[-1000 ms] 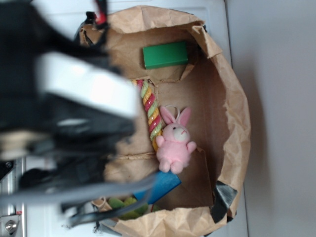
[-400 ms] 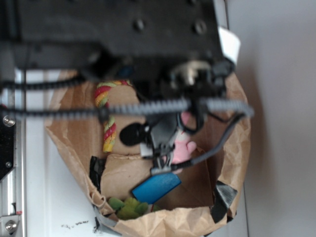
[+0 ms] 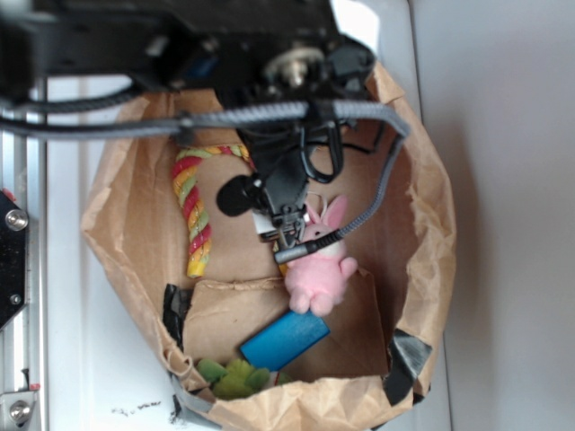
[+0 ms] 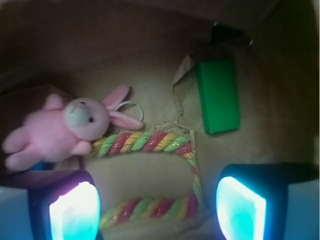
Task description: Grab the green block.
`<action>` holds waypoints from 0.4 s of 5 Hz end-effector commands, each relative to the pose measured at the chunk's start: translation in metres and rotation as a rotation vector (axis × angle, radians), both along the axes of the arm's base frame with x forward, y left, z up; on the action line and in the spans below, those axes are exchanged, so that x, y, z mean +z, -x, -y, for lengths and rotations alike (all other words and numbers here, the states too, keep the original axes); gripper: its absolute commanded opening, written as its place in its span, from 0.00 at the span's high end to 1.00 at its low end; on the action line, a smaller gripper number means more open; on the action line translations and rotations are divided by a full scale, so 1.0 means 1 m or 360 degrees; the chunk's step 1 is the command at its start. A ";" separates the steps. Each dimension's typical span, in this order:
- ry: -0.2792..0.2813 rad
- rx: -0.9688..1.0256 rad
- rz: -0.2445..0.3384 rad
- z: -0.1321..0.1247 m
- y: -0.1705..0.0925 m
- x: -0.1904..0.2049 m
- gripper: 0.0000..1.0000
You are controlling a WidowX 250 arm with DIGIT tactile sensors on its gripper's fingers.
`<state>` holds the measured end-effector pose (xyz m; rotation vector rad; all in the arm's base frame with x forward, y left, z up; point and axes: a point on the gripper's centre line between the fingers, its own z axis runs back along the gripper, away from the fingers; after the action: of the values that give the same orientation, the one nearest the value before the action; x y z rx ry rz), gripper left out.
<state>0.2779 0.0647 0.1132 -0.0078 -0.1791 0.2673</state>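
Note:
The green block [image 4: 217, 96], a bright green smooth brick, lies flat on the brown paper floor at the upper right of the wrist view. In the exterior view my arm hides it. My gripper [image 4: 157, 207] is open and empty, with its two lit pads wide apart. It hangs above the bent striped rope toy [image 4: 145, 142], and the green block lies beyond it to the right, well apart from the pads. In the exterior view the gripper [image 3: 286, 235] hangs inside the paper bag, just beside the pink bunny's head.
A pink plush bunny [image 3: 319, 265] lies mid-bag and also shows in the wrist view [image 4: 60, 127]. The striped rope [image 3: 198, 215] lies left of it. A blue block [image 3: 285, 339] and a fuzzy yellow-green plush [image 3: 234, 377] lie at the bag's near end. The crumpled bag wall [image 3: 436, 233] rings everything.
The arm swung in over the bag and covered the green block. Since 0.4 s ago it has shifted toward the top of the exterior view, uncovering the bunny.

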 end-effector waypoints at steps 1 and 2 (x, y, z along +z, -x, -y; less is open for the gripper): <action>-0.0111 0.0030 -0.0018 0.004 -0.016 -0.015 0.00; -0.0103 0.0103 -0.0025 -0.012 -0.014 -0.015 0.00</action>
<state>0.2850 0.0716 0.0820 0.0597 -0.1177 0.3180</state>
